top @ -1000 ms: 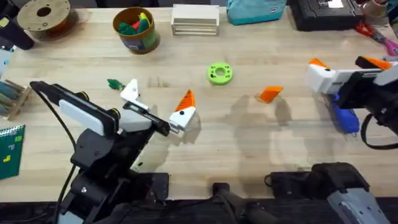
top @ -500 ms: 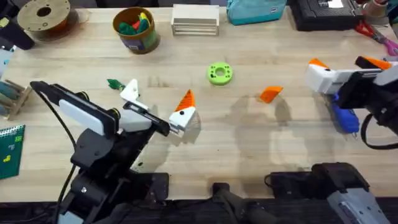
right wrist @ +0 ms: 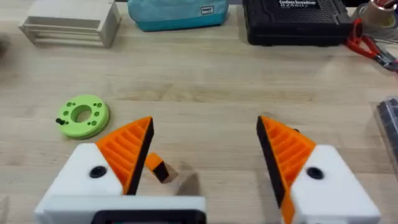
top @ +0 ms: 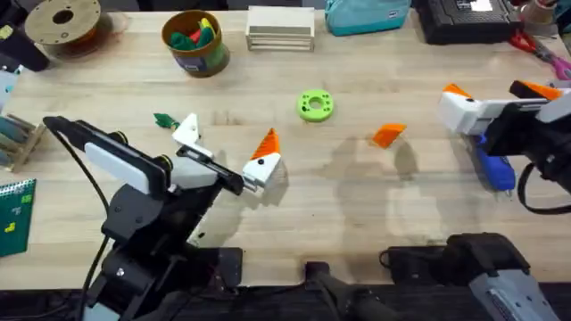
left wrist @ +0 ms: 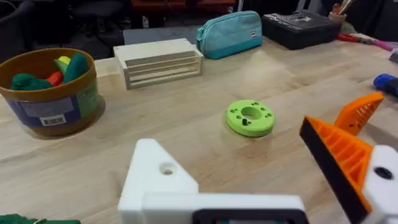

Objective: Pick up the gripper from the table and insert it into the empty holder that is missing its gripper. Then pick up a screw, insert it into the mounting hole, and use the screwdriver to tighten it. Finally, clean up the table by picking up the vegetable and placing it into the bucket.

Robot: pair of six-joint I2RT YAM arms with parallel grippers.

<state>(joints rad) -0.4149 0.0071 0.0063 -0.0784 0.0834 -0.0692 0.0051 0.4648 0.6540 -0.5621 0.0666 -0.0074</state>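
Just left of the table's middle, the left gripper hangs with its two fingers spread apart, nothing between them. One finger is a bare white block — the holder — with no orange tip on it, while the other white block carries an orange ribbed tip. In the left wrist view the holder shows a small round hole in its face, and the orange tip stands opposite it across an open gap.

The loose orange gripper lies flat on the wood, right of centre, between the two arms and touching neither. It also shows in the right wrist view, partly hidden behind one finger.

The right gripper sits near the right edge, its two orange-tipped white fingers wide apart and empty. Just beneath it lies the blue screwdriver, partly covered by the arm.

The small dark-green vegetable rests on the wood just beside the holder, on its left. The bucket stands well behind it toward the far edge, with green, red and yellow toy pieces inside. A light-green ring lies near the middle — clear of everything else. A brown spool sits at the far left corner.
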